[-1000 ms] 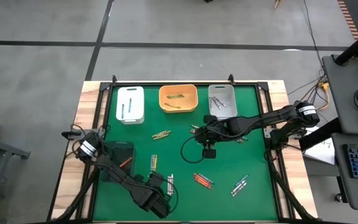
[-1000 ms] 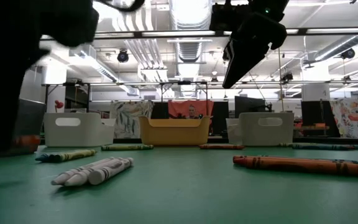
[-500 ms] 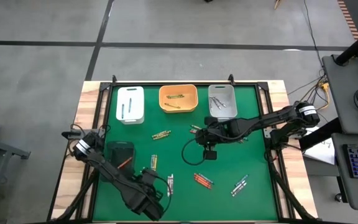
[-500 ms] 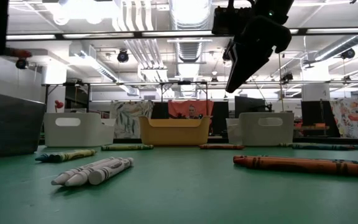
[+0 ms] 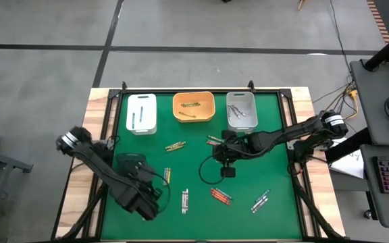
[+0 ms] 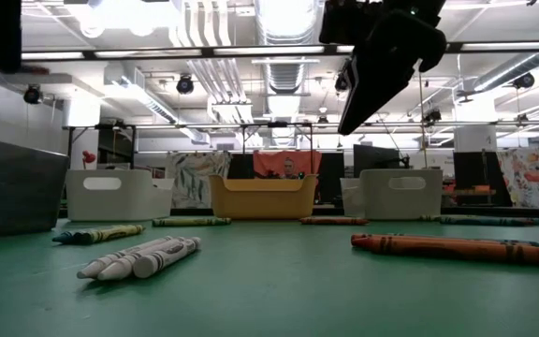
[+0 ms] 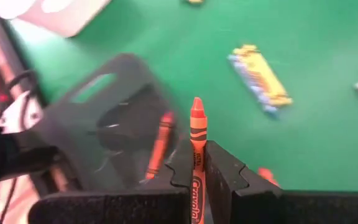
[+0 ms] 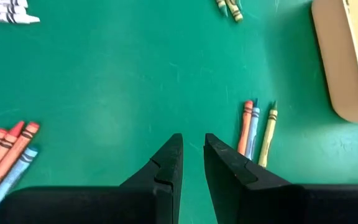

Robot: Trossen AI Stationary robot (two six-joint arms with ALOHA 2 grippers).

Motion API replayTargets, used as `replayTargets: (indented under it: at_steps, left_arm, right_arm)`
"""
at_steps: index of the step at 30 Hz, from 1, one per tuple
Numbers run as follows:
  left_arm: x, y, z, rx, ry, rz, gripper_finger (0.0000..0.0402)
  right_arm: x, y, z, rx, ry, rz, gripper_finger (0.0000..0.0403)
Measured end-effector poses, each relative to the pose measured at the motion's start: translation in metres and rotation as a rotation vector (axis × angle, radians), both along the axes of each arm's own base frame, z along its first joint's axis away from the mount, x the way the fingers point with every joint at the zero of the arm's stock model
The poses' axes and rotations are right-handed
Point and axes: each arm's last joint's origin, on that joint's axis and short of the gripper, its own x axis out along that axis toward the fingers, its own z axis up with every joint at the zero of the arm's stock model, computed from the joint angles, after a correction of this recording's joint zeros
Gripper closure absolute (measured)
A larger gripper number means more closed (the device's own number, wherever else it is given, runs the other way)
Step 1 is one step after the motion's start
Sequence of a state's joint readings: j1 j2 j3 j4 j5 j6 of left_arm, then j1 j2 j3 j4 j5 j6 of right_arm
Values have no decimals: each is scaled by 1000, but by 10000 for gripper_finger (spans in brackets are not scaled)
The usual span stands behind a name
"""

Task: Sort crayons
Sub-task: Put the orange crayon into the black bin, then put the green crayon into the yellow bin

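Note:
Crayons lie scattered on the green mat: yellow ones [image 5: 175, 146], a yellow-and-blue pair [image 5: 167, 175], white ones [image 5: 185, 200], red-orange ones [image 5: 220, 196] and grey-blue ones [image 5: 261, 200]. My left gripper [image 7: 195, 167] hangs above the mat's near left, beside a dark tray [image 5: 130, 165], and is shut on an orange crayon [image 7: 196, 127]. Another orange crayon [image 7: 159, 144] lies in that tray. My right gripper [image 8: 191, 152] hovers over the mat's middle, slightly open with nothing between its fingers. An orange, a blue and a yellow crayon [image 8: 257, 132] lie just ahead of it. My left gripper pinches the orange crayon's paper-wrapped body [image 7: 196, 163] between its two fingers. The crayon lies along the fingers, and its pointed tip [image 7: 196, 104] sticks out past the fingertips. The fingers slant steeply down, and the crayon is lifted clear of the mat.
Three trays stand in a row along the far edge: a white tray [image 5: 141, 113], an orange tray [image 5: 194, 106] and a grey tray [image 5: 241, 110], each with a few crayons inside. A wooden border [image 5: 86, 169] frames the mat.
My left gripper has risen from the mat's near edge and moved toward the table's left, nearer the dark tray, carrying the orange crayon clear of the mat. It has tipped somewhat on the way.

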State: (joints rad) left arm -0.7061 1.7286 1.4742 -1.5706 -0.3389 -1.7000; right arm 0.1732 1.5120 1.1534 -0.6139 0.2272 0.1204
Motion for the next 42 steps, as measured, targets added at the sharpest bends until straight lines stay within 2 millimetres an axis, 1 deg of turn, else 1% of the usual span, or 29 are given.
replayTargets:
  at_steps: [5, 8, 12, 14, 18, 22, 26, 30, 33, 36, 39, 42]
  left_arm:
    - [-40, 36, -13, 40, 4, 120, 402]
    - [-57, 50, -30, 19, -40, 172, 402]
    - [-68, 59, -57, -66, -120, 176, 401]
    - [-72, 62, -66, -86, -125, 182, 400]
    - [-81, 68, -78, -81, -84, 225, 384]
    - [-84, 69, -84, -89, -41, 238, 362]
    - [-83, 69, -83, -91, -34, 212, 338]
    - [-78, 65, -73, -104, -53, 156, 323]
    - [-69, 60, -59, -88, -118, 65, 320]
    - [-59, 56, -40, -39, -198, -72, 320]
    - [-50, 53, -21, 60, -270, -234, 320]
    - [-43, 51, -8, 178, -314, -379, 320]
  right_arm:
    - [2, 1, 1, -3, -24, 13, 346]
    - [2, 1, 1, -3, -26, 15, 346]
    - [2, 1, 1, -3, -26, 14, 346]
    - [2, 1, 1, 1, -27, 8, 346]
    - [2, 1, 1, 6, -28, 1, 346]
    - [2, 1, 1, 19, -32, -21, 346]
    - [2, 1, 1, 32, -34, -42, 346]
    - [1, 1, 1, 56, -32, -84, 346]
    - [0, 1, 0, 79, -21, -126, 346]
    - [-3, 0, -1, 101, 2, -174, 346]
    - [-5, 0, -3, 119, 19, -218, 346]
    - [-6, -1, -3, 136, 31, -259, 346]
